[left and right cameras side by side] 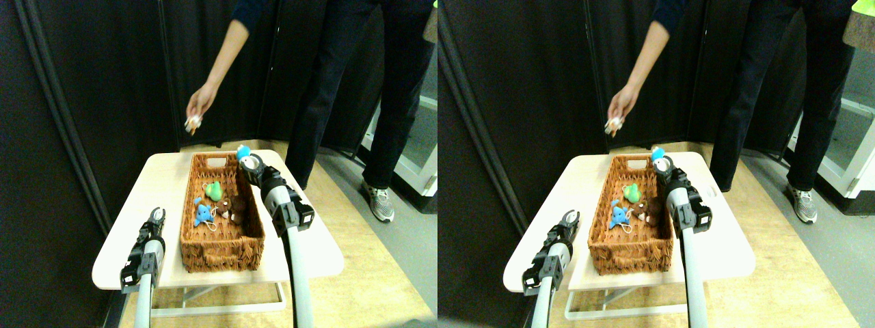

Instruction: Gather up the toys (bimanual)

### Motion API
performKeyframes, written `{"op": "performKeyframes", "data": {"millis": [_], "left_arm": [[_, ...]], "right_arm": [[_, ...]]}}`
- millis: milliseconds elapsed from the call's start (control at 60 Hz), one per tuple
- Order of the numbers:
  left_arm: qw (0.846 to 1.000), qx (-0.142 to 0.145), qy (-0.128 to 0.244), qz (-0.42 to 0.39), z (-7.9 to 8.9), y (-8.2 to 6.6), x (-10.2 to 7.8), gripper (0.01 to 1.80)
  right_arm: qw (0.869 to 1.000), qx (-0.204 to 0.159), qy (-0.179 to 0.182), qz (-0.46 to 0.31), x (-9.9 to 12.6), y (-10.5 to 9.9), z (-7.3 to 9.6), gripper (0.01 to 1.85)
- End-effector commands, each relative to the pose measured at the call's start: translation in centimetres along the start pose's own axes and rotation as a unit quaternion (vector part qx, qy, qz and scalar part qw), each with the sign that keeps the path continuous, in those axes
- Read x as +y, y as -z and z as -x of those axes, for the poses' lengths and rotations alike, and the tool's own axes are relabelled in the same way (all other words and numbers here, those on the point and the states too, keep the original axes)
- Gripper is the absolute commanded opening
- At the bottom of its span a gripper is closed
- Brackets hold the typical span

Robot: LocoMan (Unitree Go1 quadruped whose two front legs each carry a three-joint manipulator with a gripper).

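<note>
Facing a pale table (123, 246) with a long wicker basket (222, 249) standing on it lengthwise, near end toward me. A person stands behind the table on the right, one arm stretched out over the far left side, the hand (199, 104) holding a small whitish toy (195, 124) well above the tabletop. My right arm reaches up along the basket's right wall, and my right gripper (250, 162) sits at the basket's far right corner, up at rim level. A blue-and-white toy (243, 152) is right at its tip, touching it; looks gripped, but the jaws are too small to read, so I cannot tell how wide they stand. My left gripper (157, 217) hangs over bare tabletop just left of the basket, apart from its wall, nothing visible in it; I cannot tell its jaw width either. Inside the basket, mid-length: a green toy (213, 191) farthest back, a brown toy (236, 207) against the right wall, a blue toy (203, 214) near the left wall with a white string beside it.
</note>
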Motion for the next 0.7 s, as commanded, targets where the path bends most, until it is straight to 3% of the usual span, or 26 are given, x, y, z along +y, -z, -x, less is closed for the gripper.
{"op": "performKeyframes", "data": {"millis": [17, 100, 200, 217, 250, 317, 350, 367, 517, 550, 583, 617, 667, 700], "left_arm": [[1.000, -0.009, 0.024, -0.005, 0.1, -0.4, -0.7, 0.01], [1.000, -0.013, 0.025, 0.001, 0.4, -0.4, -0.8, 0.01], [0.999, -0.015, 0.028, 0.009, 0.5, -0.8, -0.5, 0.01], [0.999, -0.014, 0.028, 0.008, 0.6, -0.8, -0.5, 0.01], [0.999, -0.014, 0.029, 0.007, 0.7, -0.9, -0.5, 0.01], [0.999, -0.018, 0.027, -0.001, 0.7, -1.0, -0.4, 0.01], [0.999, -0.020, 0.027, -0.002, 0.8, -1.0, -0.5, 0.01], [0.999, -0.018, 0.029, -0.003, 0.8, -1.0, -0.5, 0.01], [1.000, -0.013, 0.028, 0.002, 0.9, -0.9, -0.7, 0.01], [1.000, -0.005, 0.028, 0.001, 0.6, -1.1, -0.5, 0.01], [0.999, 0.004, 0.032, -0.001, 0.5, -1.2, -0.5, 0.01], [0.999, 0.013, 0.036, 0.000, 0.4, -1.3, -0.6, 0.01], [0.999, 0.011, 0.035, -0.001, 0.5, -1.5, -0.8, 0.01], [0.999, 0.006, 0.036, -0.012, 0.6, -1.7, -1.1, 0.01]], "right_arm": [[0.999, 0.000, -0.030, -0.011, 1.0, 0.8, -0.3, 0.01], [0.999, 0.008, -0.030, -0.035, 0.4, 1.4, -0.9, 0.01], [0.998, 0.019, 0.003, -0.062, -0.4, 1.9, -1.4, 0.03], [0.997, 0.032, 0.025, -0.068, -0.7, 1.8, -1.3, 0.28], [0.996, 0.037, 0.029, -0.069, -0.8, 1.7, -1.2, 0.37], [0.996, 0.057, 0.046, -0.054, -1.1, 1.2, -1.1, 1.02], [0.996, 0.058, 0.049, -0.052, -1.1, 1.1, -1.1, 1.07], [0.995, 0.061, 0.052, -0.052, -1.3, 0.9, -1.1, 1.19], [0.996, 0.040, 0.056, -0.059, -1.8, 0.3, -0.7, 1.10], [0.997, 0.026, 0.054, -0.049, -2.1, 0.2, -0.5, 1.01], [0.998, 0.015, 0.048, -0.046, -2.3, 0.1, -0.4, 0.82], [0.998, -0.011, 0.041, -0.046, -2.6, 0.1, -0.2, 0.39], [0.997, -0.037, 0.036, -0.055, -2.9, 0.1, -0.1, 0.01], [0.997, -0.046, 0.032, -0.055, -3.2, 0.1, -0.1, 0.01]]}}
